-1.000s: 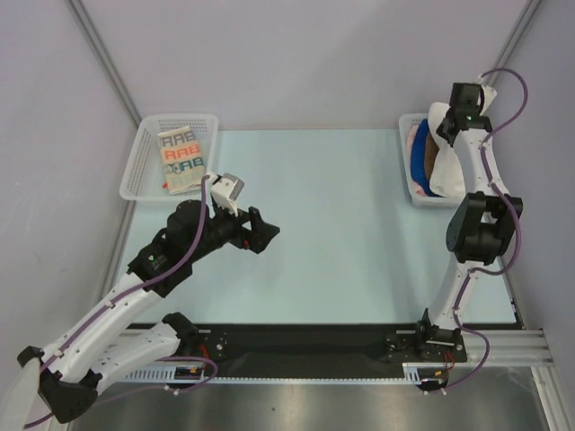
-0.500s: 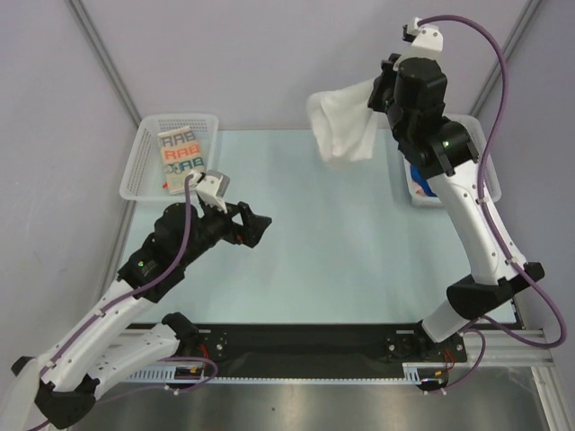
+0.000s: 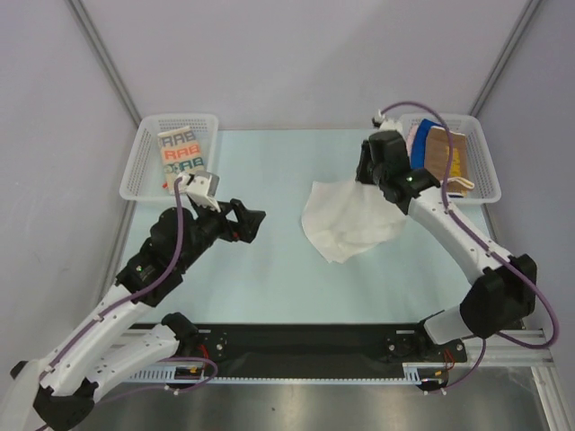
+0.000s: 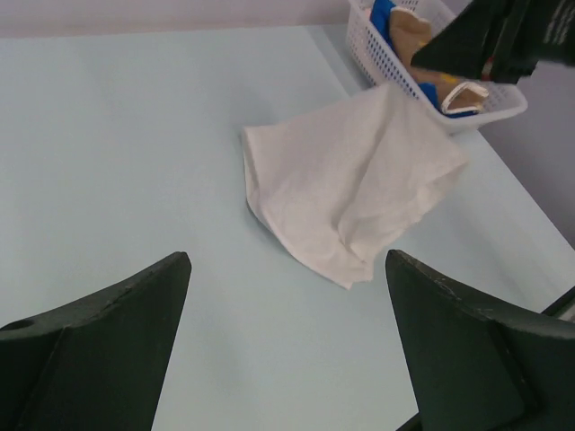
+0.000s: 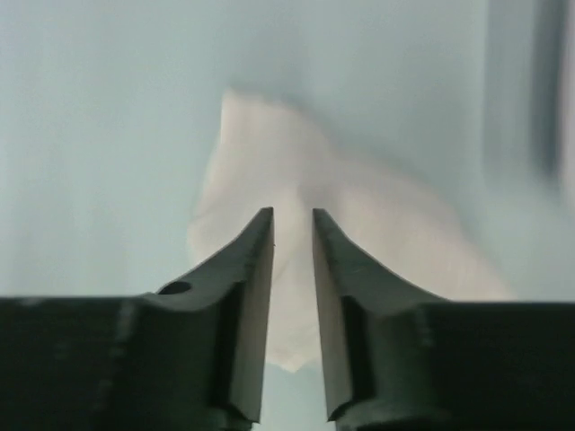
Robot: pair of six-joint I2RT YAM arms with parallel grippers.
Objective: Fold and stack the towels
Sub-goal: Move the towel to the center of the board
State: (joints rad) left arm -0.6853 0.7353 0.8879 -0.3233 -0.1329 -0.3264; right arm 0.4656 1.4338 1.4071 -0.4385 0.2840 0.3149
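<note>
I see the crumpled plain white cloth towel (image 3: 346,220) lying just beneath my barely parted, empty right gripper (image 5: 292,215), well right of my wide-open left gripper (image 3: 254,222).

Pale blue-green table (image 3: 269,269) filling the middle of the frame, a rumpled white towel (image 3: 346,220) spread on it just right of centre, a white mesh basket (image 3: 132,171) at upper left, a second mesh basket (image 3: 488,171) at upper right
</note>
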